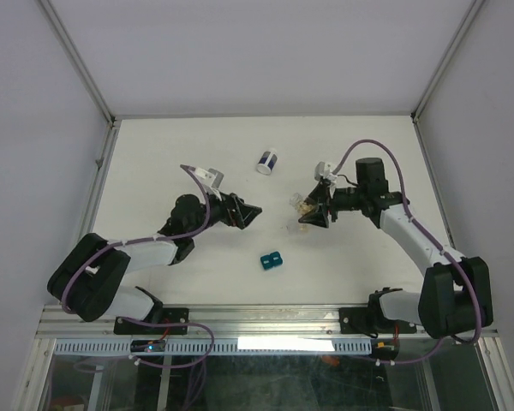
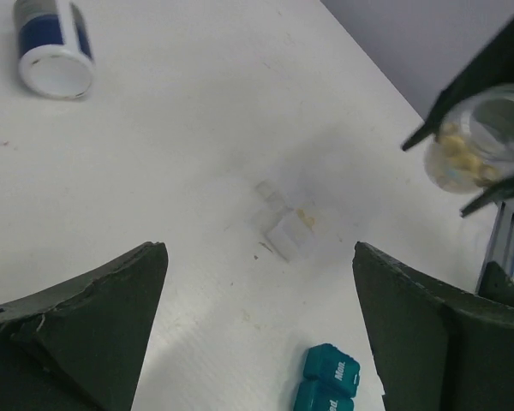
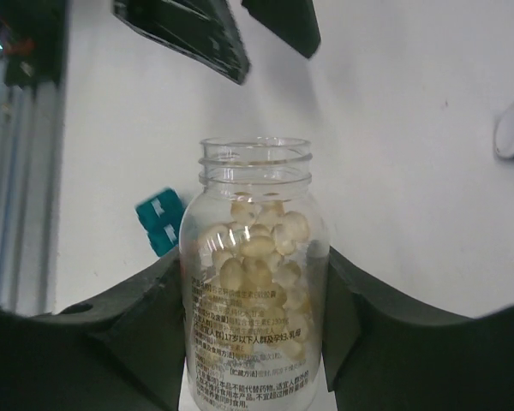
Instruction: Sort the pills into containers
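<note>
The right gripper [image 1: 315, 211] is half-closed on a clear, uncapped bottle [image 3: 255, 163] of pale pills [image 3: 257, 248], at centre frame in its wrist view. The left gripper [image 1: 247, 214] stands wide and empty. The small clear containers [image 2: 287, 231] sit mid-frame in the left wrist view. Best to bring the bottle's mouth right over one and tip slowly, so only a few pills fall.

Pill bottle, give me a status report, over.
Right claw shut on pill bottle, mouth open, pills inside. Left claw open, empty. Small clear cup on table between claws; teal box off to the side.
</note>
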